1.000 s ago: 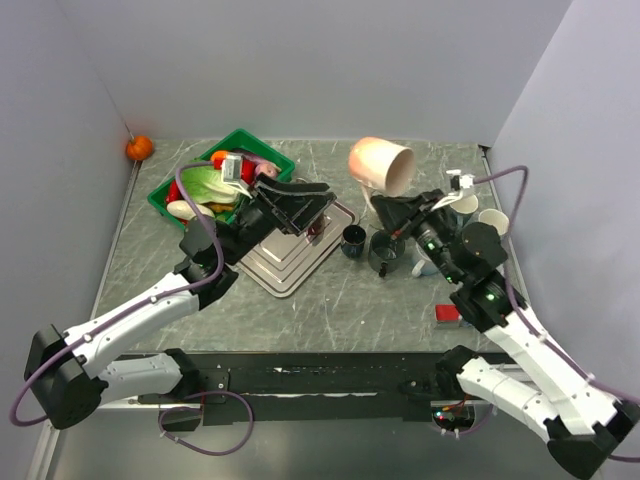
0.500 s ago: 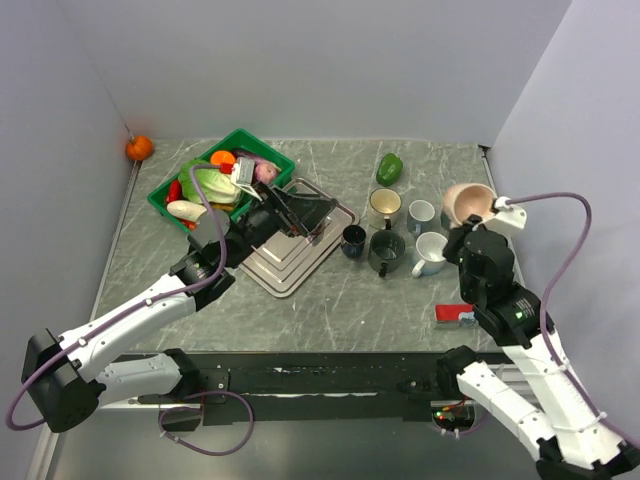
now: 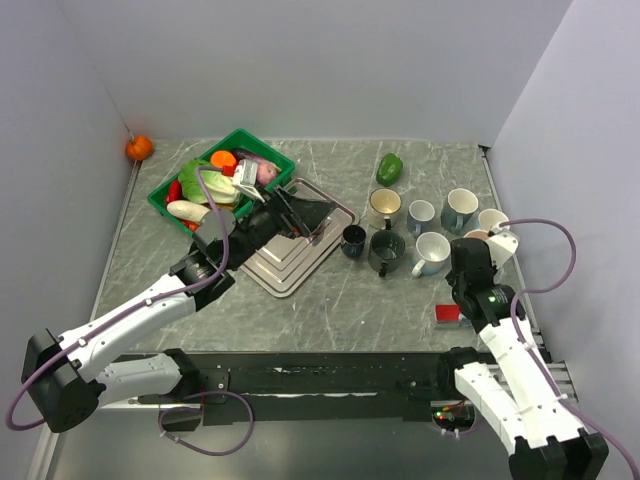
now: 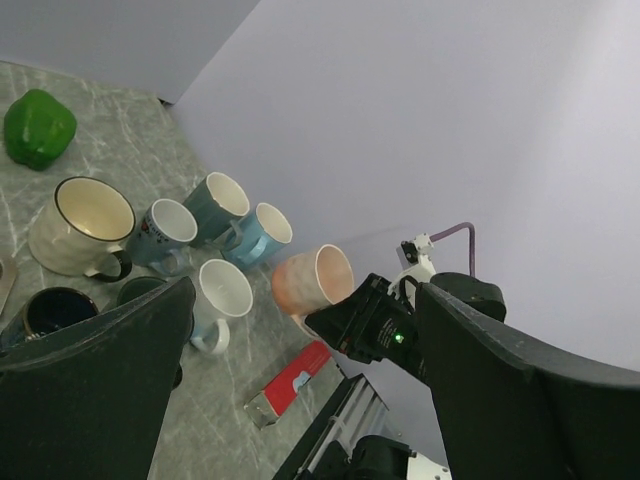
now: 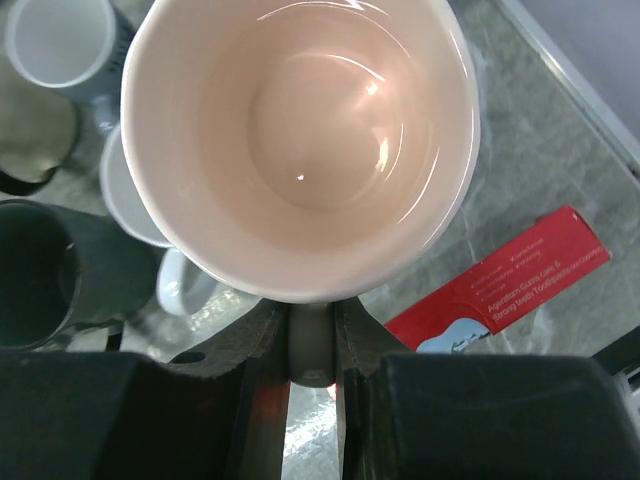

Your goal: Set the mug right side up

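Note:
The mug (image 5: 300,140) is pale pink, glossy and empty inside, and its mouth faces the right wrist camera. My right gripper (image 5: 312,345) is shut on the mug's handle, which sits pinched between the two fingers. In the top view only a sliver of the mug (image 3: 478,237) shows at the right gripper (image 3: 476,250), near the table's right edge. The left wrist view shows the mug (image 4: 312,282) tilted in the air beside the other mugs. My left gripper (image 3: 322,215) hangs open over the metal tray, with nothing between its dark fingers (image 4: 90,380).
Several upright mugs (image 3: 432,250) stand in a cluster left of and behind the held one. A red packet (image 3: 448,313) lies near the right arm. Further left are a metal tray (image 3: 290,275) and a green crate (image 3: 165,190) of vegetables, with a green pepper (image 3: 390,168) and an orange (image 3: 138,147) at the back.
The right arm has carried the pink mug from high over the table's middle down to the right edge, turning it. The left arm has barely moved.

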`<state>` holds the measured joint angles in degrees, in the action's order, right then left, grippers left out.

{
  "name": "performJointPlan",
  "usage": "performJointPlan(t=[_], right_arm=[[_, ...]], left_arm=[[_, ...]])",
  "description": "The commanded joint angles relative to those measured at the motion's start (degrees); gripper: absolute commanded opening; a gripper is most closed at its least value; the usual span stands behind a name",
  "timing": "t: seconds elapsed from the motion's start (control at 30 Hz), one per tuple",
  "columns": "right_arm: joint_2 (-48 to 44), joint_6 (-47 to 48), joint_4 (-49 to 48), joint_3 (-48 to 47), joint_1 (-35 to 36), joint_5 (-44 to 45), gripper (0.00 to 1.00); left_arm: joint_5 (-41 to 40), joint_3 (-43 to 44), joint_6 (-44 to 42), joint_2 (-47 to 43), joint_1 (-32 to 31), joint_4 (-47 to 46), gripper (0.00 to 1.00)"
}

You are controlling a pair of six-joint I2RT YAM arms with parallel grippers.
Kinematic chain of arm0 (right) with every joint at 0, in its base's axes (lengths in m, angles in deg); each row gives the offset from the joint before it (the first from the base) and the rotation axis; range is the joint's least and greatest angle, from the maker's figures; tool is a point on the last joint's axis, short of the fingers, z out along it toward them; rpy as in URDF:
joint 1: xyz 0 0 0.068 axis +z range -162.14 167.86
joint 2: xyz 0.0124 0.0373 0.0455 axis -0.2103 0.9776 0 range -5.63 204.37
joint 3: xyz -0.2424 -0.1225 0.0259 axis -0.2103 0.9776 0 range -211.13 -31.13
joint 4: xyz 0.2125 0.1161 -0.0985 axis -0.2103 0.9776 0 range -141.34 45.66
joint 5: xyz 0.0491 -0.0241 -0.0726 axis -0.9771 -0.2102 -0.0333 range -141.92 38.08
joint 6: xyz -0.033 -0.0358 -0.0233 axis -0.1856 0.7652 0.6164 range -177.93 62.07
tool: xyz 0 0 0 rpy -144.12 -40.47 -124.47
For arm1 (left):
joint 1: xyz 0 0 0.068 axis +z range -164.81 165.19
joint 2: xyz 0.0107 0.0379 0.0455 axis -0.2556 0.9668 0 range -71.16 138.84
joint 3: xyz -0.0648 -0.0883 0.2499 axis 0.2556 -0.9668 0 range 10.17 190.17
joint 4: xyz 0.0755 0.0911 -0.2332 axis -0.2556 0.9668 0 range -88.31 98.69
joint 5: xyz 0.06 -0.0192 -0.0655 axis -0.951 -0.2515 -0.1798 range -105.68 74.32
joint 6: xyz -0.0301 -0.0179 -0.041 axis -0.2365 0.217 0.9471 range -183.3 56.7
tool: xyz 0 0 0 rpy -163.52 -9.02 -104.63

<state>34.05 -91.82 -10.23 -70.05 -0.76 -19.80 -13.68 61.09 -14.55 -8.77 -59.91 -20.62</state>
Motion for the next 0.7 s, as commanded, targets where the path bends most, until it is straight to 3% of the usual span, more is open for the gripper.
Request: performJointPlan(t=[0.0,0.23,0.67], right_arm=[[0.4,-2.4,-9.2,1.3,-3.8,1.3,0.0],[6.0,-3.1,-14.6,3.8,-11.0,-6.1,0.0],[17.6,-4.3,-19.4,7.0,-15.9,-14.4,0.0]], left_arm=[[-1.2,1.6,-1.2,-1.6,-0.1,0.2,0.96],[-1.5,1.6,-1.5,-1.8,0.1,0.8,0.96],[-1.8,0.9,-1.9,-2.4,0.5,1.9,0.96]])
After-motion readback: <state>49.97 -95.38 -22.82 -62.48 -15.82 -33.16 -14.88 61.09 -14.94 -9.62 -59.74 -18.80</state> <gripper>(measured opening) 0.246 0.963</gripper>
